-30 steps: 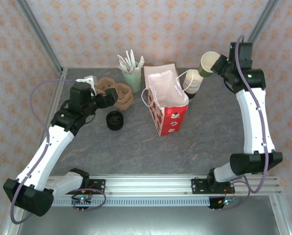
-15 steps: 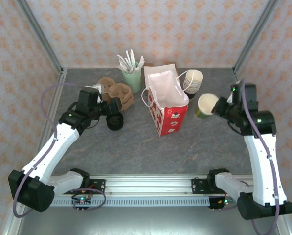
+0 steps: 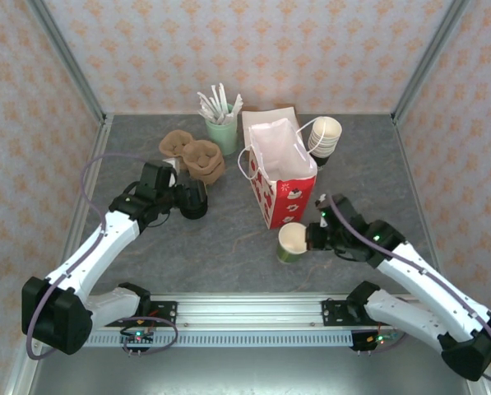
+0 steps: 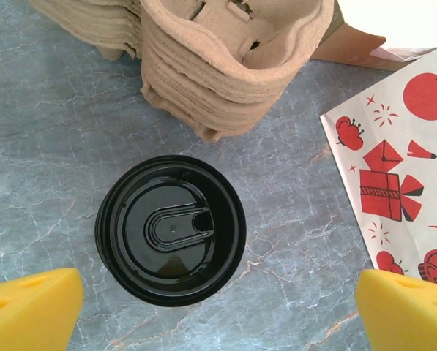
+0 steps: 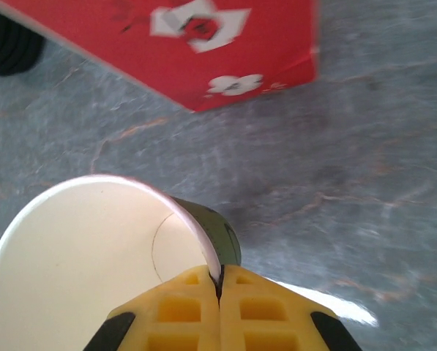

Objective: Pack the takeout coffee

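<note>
My left gripper [image 4: 218, 314] hangs over the bench [image 3: 229, 239] with its yellow fingers spread wide, holding nothing. Below it, between the fingers, a round black lid [image 4: 170, 229] lies flat on the grey stone surface. A stack of brown pulp carriers [image 4: 233, 58] sits just beyond the lid, and the red-and-white bag [image 3: 282, 177] stands to its right.

My right gripper [image 5: 219, 285] is pinched tight on the rim of the green cup [image 5: 86, 248], one finger inside and one outside. The cup has no lid, and its cream inside shows. It is near the front of the bag, toward my side of the bench; I cannot tell whether its base touches the bench.

Behind the bag, a stack of lidless cups [image 3: 325, 136] stands at the right, and a mint cup of white sticks [image 3: 222, 132] at the left.
</note>
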`<state>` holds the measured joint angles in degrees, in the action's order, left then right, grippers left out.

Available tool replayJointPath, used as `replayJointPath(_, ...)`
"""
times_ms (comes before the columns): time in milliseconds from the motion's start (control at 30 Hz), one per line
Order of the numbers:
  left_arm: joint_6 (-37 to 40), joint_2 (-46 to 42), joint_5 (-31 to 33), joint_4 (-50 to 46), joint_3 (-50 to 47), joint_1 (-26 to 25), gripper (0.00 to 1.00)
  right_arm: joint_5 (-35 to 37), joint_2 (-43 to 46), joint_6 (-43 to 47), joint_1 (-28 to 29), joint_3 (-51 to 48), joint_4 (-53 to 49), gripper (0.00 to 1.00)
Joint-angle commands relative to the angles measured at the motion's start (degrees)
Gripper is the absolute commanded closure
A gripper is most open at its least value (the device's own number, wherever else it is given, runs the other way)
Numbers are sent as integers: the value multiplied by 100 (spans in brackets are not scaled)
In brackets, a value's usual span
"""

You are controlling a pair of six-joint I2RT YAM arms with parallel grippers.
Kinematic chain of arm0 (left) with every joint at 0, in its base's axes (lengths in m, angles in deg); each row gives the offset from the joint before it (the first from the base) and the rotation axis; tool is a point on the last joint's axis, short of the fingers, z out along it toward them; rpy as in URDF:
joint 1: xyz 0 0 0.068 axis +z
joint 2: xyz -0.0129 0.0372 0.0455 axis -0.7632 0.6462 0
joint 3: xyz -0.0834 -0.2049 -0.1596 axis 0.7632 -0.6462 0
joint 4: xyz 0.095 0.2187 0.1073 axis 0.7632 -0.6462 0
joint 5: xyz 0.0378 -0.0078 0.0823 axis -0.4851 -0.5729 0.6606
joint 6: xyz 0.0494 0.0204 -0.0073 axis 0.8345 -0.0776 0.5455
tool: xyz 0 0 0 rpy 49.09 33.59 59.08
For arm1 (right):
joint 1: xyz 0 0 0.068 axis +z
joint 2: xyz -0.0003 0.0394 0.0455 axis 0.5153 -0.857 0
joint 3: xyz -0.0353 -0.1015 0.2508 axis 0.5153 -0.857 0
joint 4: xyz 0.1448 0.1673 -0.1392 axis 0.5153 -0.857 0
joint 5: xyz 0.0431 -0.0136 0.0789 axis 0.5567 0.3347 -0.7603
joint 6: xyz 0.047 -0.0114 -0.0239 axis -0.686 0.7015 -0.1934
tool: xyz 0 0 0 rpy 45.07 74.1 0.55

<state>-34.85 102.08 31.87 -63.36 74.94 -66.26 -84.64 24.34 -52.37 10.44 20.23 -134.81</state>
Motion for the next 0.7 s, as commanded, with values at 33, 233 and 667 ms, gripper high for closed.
replayJointPath(33, -132, -67, 290, 123, -190, -10, 4, 483, 0, -335, 846, -454, 1821, 98)
replayJointPath(233, -372, 36, 571, -20, -219, -2, 4, 819, -835, -350, 1516, -382, 2726, 98)
replayJointPath(667, -570, 403, 599, -161, -315, 389, 38, 1677, -2522, -657, 1972, 466, 3220, 97)
